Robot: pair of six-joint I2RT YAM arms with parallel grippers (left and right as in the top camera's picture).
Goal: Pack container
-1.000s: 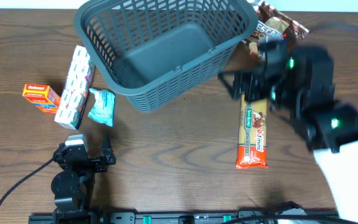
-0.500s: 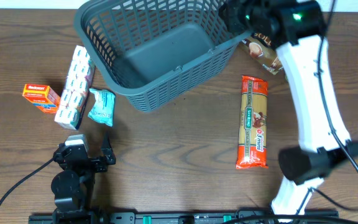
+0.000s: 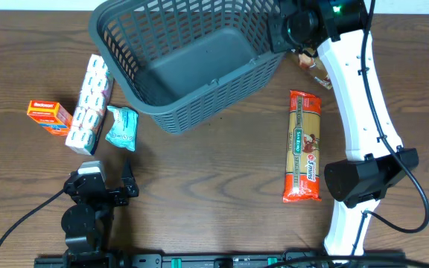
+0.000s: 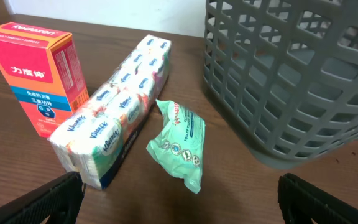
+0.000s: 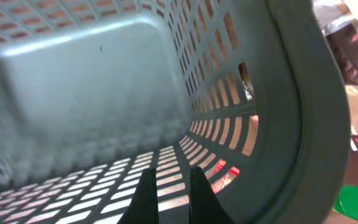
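The container (image 3: 192,59), a large dark grey lattice basket, stands empty at the back middle of the table. My right gripper (image 3: 287,30) hovers at its right rim. In the right wrist view the container's wall (image 5: 303,93) fills the frame, and the right gripper (image 5: 169,186) is shut with nothing between its fingers. My left gripper (image 3: 129,184) rests open near the front left. In the left wrist view the left gripper (image 4: 179,205) faces a green packet (image 4: 179,140), with the container (image 4: 291,81) to the right.
Left of the container lie an orange box (image 3: 49,115), a long tissue pack (image 3: 89,104) and the green packet (image 3: 121,126). A red pasta pack (image 3: 304,145) lies to its right. A brown snack bag (image 3: 315,65) is partly hidden under the right arm.
The right arm has swung from beside the pasta pack up to the container's right rim, and its jaws have closed. The left arm and the items have not moved.
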